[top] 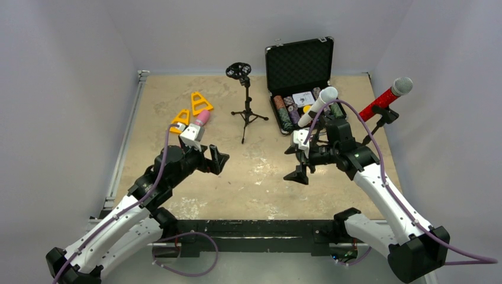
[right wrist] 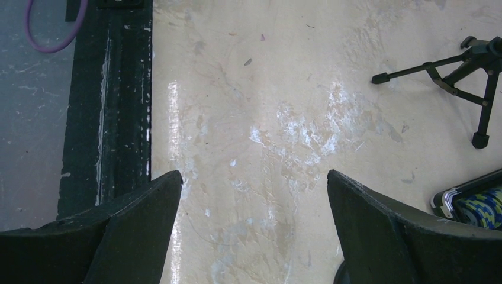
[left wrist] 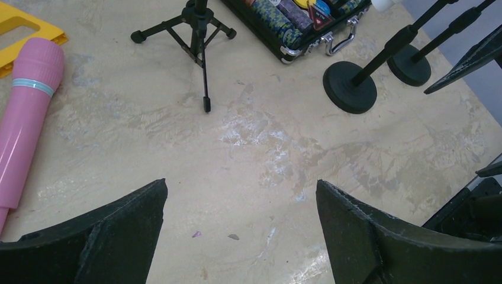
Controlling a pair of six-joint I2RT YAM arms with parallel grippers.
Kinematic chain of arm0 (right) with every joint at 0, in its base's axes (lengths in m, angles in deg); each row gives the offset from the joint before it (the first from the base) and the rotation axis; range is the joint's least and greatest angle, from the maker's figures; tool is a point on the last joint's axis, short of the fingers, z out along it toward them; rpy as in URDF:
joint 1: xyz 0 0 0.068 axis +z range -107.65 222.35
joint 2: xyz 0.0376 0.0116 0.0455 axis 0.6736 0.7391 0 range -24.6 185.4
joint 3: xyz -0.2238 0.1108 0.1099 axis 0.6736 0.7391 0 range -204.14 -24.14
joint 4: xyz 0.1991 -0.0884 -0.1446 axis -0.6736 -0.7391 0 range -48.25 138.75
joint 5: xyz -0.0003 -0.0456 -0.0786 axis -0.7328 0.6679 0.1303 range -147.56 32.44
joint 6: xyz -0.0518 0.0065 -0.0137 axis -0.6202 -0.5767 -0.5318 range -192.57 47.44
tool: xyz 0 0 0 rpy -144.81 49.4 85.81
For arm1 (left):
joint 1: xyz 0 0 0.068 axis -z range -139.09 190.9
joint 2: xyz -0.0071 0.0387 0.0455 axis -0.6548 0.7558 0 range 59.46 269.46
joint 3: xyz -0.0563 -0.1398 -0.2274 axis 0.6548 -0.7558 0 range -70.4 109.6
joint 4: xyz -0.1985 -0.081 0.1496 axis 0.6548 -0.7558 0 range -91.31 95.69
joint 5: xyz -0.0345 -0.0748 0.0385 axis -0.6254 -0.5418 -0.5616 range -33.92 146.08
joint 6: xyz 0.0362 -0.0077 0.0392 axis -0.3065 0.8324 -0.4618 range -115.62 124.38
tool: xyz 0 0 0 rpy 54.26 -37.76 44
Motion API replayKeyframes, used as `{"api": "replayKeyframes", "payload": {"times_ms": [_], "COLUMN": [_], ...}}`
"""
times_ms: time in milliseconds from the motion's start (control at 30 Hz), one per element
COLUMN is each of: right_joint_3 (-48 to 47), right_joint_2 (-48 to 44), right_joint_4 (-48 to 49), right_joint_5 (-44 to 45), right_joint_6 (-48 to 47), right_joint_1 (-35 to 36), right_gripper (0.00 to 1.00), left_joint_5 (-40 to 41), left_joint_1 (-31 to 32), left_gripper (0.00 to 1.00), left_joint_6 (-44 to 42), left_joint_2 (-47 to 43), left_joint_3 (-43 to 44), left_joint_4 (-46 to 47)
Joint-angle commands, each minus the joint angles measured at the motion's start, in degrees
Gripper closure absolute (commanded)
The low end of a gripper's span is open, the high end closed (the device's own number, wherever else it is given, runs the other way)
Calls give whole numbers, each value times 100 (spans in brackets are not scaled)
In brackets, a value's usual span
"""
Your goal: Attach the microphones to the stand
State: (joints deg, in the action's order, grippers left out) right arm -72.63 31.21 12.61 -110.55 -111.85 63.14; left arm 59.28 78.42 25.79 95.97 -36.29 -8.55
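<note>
The pink microphone (top: 202,118) lies on the table at the left, its handle hidden under my left wrist; it also shows in the left wrist view (left wrist: 23,115). The white microphone (top: 319,103) and the glittery red microphone (top: 386,97) sit tilted in stands at the right. A black tripod stand (top: 245,112) with an empty round clip (top: 238,71) stands at the middle back. My left gripper (top: 215,161) (left wrist: 241,189) is open and empty, right of the pink microphone. My right gripper (top: 298,163) (right wrist: 254,177) is open and empty above bare table.
An open black case (top: 299,65) with poker chips stands at the back right. Two yellow triangular pieces (top: 190,111) lie beside the pink microphone. Two round stand bases (left wrist: 349,89) sit right of the tripod. The black front rail (right wrist: 121,106) borders the table.
</note>
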Motion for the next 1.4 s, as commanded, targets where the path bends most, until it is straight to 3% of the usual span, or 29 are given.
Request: {"api": "replayKeyframes", "payload": {"times_ms": [0, 367, 867, 1367], "right_joint_3": [50, 67, 108, 229], "right_joint_2": [-44, -26, -35, -63], "right_joint_4": [28, 28, 63, 213], "right_joint_5": [-202, -243, -285, -360], "right_joint_6": [-105, -123, -132, -114], "right_joint_1": [-42, -49, -58, -66], "right_gripper": [4, 4, 4, 4], "left_joint_5": [-84, -294, -879, -850], "left_joint_1": [-34, -30, -34, -29], "left_gripper": [1, 1, 1, 0], "left_joint_6": [-150, -175, -653, -989], "left_joint_2": [35, 214, 898, 1381], "left_joint_3": [-29, -60, -160, -343], "left_joint_4": [273, 341, 1215, 2216]}}
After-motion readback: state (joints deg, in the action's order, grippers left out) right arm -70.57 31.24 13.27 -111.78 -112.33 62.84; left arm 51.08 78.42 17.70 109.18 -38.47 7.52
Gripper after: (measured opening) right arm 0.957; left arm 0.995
